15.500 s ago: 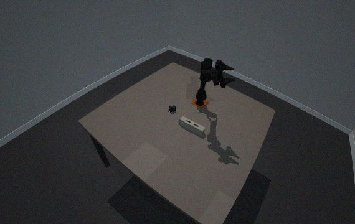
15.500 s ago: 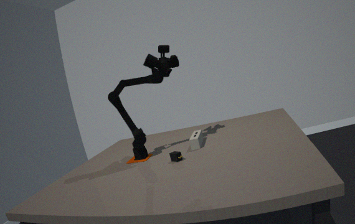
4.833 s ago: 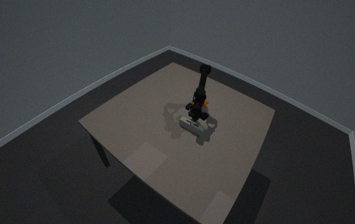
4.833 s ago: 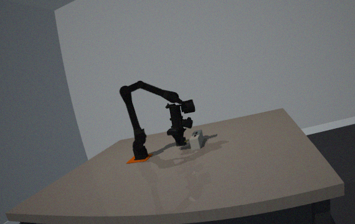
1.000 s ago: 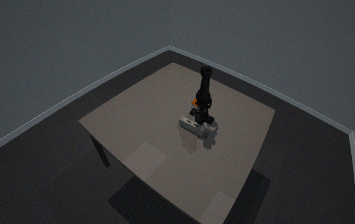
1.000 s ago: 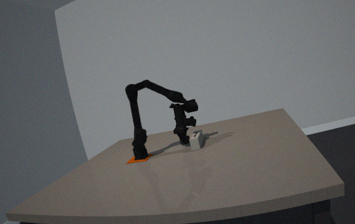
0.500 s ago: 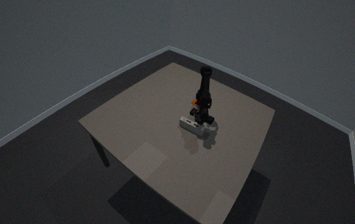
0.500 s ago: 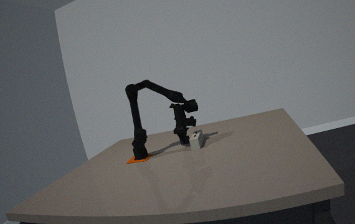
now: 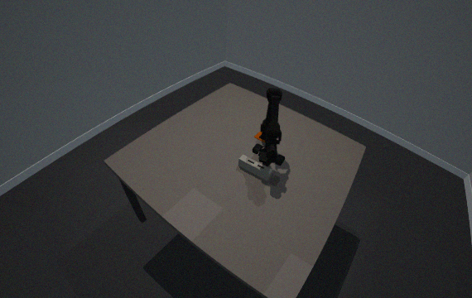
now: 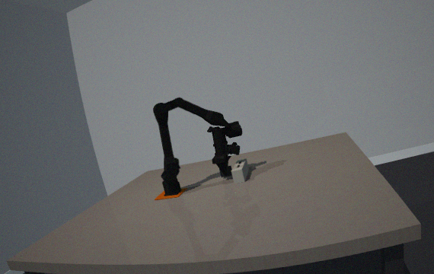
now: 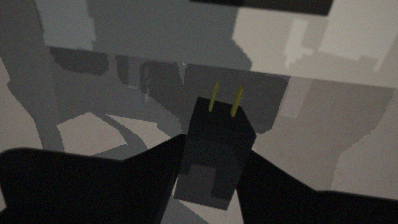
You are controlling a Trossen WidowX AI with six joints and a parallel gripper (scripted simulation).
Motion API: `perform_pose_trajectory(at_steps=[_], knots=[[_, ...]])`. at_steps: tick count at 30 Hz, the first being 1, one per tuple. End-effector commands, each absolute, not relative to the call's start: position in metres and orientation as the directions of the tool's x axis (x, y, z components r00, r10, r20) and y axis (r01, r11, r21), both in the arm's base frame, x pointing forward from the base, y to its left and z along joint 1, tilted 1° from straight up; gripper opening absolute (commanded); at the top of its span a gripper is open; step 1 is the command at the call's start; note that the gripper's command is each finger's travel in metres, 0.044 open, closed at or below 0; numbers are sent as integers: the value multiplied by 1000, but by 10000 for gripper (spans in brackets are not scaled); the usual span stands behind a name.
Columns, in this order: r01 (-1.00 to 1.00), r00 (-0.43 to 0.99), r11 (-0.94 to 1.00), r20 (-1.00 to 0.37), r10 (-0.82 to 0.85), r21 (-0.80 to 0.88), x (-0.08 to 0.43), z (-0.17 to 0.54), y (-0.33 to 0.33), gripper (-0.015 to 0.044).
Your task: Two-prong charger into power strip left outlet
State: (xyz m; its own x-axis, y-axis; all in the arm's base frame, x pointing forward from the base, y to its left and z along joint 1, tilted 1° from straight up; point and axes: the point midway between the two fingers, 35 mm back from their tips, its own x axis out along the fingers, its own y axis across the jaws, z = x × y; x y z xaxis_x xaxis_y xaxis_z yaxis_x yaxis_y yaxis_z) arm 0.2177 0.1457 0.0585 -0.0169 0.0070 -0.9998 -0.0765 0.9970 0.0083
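My gripper (image 9: 266, 161) (image 10: 224, 174) (image 11: 209, 144) is shut on the black charger (image 11: 222, 125). The charger's two yellow prongs (image 11: 214, 96) (image 11: 237, 101) stick out past the fingertips, bare, toward the strip side of the wrist view. The pale power strip (image 9: 254, 170) (image 10: 239, 176) (image 11: 165, 30) stands on the table with dark outlets on its top. It crosses the top of the wrist view, with part of a dark area at the frame edge. The gripper points down, low beside the strip on the arm-base side. The charger cannot be made out in the top and exterior views.
The table (image 9: 195, 136) (image 10: 316, 198) bears the arm's base, which stands on an orange plate (image 9: 257, 136) (image 10: 169, 196) behind the strip. Shadows of the arm fall over the strip and table. The room is dim.
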Motion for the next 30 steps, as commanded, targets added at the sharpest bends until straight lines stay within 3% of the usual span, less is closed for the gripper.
perform_pose_trajectory(at_steps=[1,30], knots=[[-82,-18,997,-1000,8,10,218,58,146,0],[-82,-18,997,-1000,8,10,221,59,146,0]])
